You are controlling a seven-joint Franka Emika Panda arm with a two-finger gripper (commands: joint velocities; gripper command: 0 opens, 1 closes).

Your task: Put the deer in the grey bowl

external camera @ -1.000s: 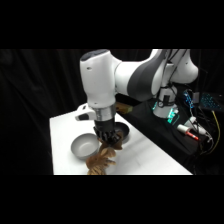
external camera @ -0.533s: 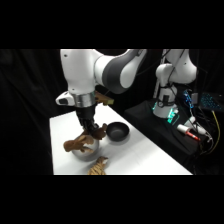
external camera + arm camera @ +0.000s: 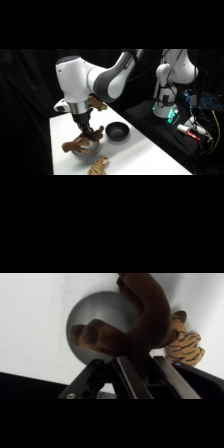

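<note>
deer held over the grey bowl, release pending

we see the gripper (image 3: 88, 131) clamped on the deer (image 3: 80, 144), its fingers pinching the toy near its middle so that the brown body curls out to both sides. in the wrist view the deer (image 3: 131, 326) hangs directly above the grey bowl (image 3: 95, 316), which fills the space beneath it. from the side the toy sits at about the level of the bowl's rim (image 3: 86, 151); we cannot tell whether any leg already touches the bowl, since the view there is poor.

the striped tiger toy (image 3: 98, 165) lies on the counter (image 3: 145, 157) just beside the grey bowl, and the black bowl (image 3: 117, 132) stands near it on the far side, apart from the action.

we judge the carry to be finished and the placing step in hand. the next move calls for a short lowering, if any, and then parting the fingers so the deer drops inside the rim rather than tipping over the edge toward the tiger.
</note>
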